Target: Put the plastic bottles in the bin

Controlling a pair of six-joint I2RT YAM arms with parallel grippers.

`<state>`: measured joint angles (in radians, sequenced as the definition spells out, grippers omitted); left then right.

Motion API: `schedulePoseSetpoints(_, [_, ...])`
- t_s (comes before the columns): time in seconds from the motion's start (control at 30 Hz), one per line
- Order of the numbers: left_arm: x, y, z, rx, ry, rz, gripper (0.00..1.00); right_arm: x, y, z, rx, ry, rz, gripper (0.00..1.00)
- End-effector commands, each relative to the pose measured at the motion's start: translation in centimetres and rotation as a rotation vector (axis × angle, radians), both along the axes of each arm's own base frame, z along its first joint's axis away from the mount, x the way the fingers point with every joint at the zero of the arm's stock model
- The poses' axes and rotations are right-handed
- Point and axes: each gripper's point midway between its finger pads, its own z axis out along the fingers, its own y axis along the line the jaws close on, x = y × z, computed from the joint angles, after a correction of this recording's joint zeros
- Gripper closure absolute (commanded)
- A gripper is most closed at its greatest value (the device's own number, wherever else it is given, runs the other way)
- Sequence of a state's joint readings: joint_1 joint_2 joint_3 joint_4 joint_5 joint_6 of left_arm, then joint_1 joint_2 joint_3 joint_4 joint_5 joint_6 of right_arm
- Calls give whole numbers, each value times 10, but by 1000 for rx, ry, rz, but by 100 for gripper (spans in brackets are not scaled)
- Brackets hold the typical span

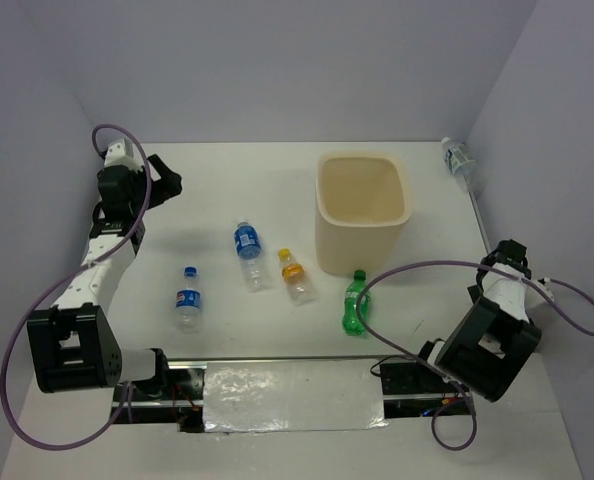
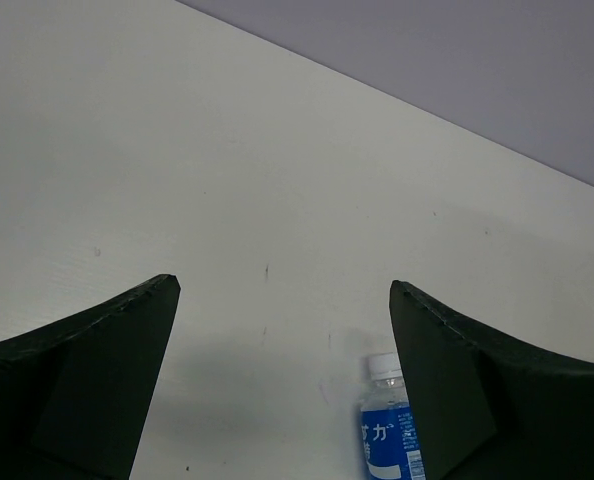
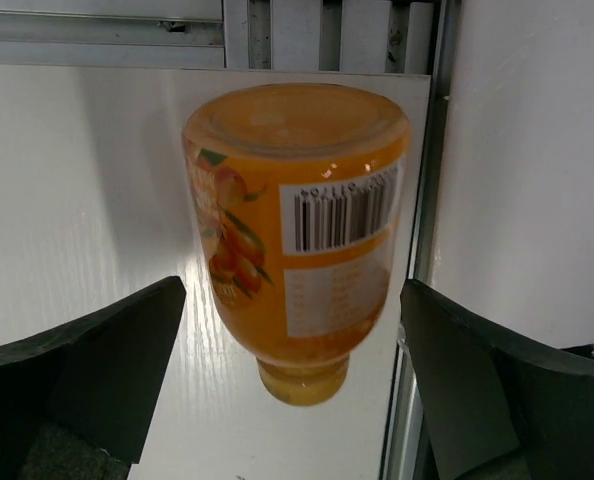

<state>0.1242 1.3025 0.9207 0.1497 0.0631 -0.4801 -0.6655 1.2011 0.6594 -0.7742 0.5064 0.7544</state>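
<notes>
The right end effector [image 3: 292, 288] is spread open, 2 fingers flanking an orange bottle [image 3: 297, 230] untouched, likely lined up to clamp it, seemingly right of the bin [image 1: 357, 240]. The left end effector [image 2: 284, 283], released too, hovers far left of the bin.

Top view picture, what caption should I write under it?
Four bottles lie near the bin, a fifth bottle at far right.
</notes>
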Motion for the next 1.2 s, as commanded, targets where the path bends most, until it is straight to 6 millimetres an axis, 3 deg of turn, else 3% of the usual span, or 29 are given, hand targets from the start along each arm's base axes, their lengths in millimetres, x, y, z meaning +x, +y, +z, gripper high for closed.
schedulePoseSetpoints(0.0, [11,10,23,47,-62,29,1,10,-11,-8,-20,-37,-31,5])
schedulePoseSetpoints(0.07, [11,11,21,47,-53,34,1,13,-11,-13,-14,-46,-35,15])
schedulePoseSetpoints(0.13, [12,13,19,49,-45,39,1,14,-13,-14,-30,-60,-58,33])
schedulePoseSetpoints(0.2, [11,14,18,51,-38,48,1,13,-13,-15,-40,-71,-60,34])
schedulePoseSetpoints(0.27, [10,14,20,50,-42,50,1,20,-13,-16,-35,-104,-33,48])
schedulePoseSetpoints(0.3, [10,14,19,47,-43,51,1,25,-13,-10,-44,-125,1,61])
schedulePoseSetpoints(0.37, [10,12,20,37,-47,42,1,35,-14,-1,-55,-189,36,71])
schedulePoseSetpoints(0.4, [9,9,21,29,-51,29,1,46,-17,20,-97,-248,104,78])
schedulePoseSetpoints(0.47, [8,7,23,23,-56,21,1,63,-14,47,-132,-342,192,82])
schedulePoseSetpoints(0.53, [4,4,25,6,-61,15,1,94,1,102,-213,-505,367,83])
schedulePoseSetpoints(0.6, [0,4,25,-11,-65,31,1,113,17,147,-274,-611,480,81])
schedulePoseSetpoints(0.63, [-4,3,20,-38,-61,40,1,130,37,195,-335,-711,585,78])
schedulePoseSetpoints(0.67, [-5,1,19,-49,-66,33,1,138,49,218,-369,-742,650,78])
schedulePoseSetpoints(0.7, [-7,-2,16,-62,-66,26,1,154,75,262,-412,-830,759,78])
schedulePoseSetpoints(0.77, [-10,-5,16,-71,-61,12,1,166,100,300,-457,-879,883,77])
schedulePoseSetpoints(0.8, [-13,-5,11,-85,-35,21,1,172,115,338,-501,-961,948,76])
schedulePoseSetpoints(0.87, [-18,-1,6,-96,-12,53,1,187,154,360,-516,-999,1126,76])
schedulePoseSetpoints(0.9, [-21,-2,-2,-139,12,77,1,191,169,386,-549,-1064,1184,74])
schedulePoseSetpoints(0.93, [-23,-3,-5,-157,19,80,1,195,196,393,-520,-1101,1281,72])
schedulePoseSetpoints(0.97, [-24,-6,-8,-169,26,71,1,208,210,387,-505,-1076,1344,70])
schedulePoseSetpoints(1.0, [-25,-10,-12,-195,37,62,1,213,223,396,-503,-1094,1382,67])
schedulePoseSetpoints(1.07, [-26,-17,-18,-199,62,42,1,231,250,381,-467,-1040,1466,64])
schedulePoseSetpoints(1.17, [-33,-20,-30,-173,106,64,1,244,267,365,-429,-984,1486,46])
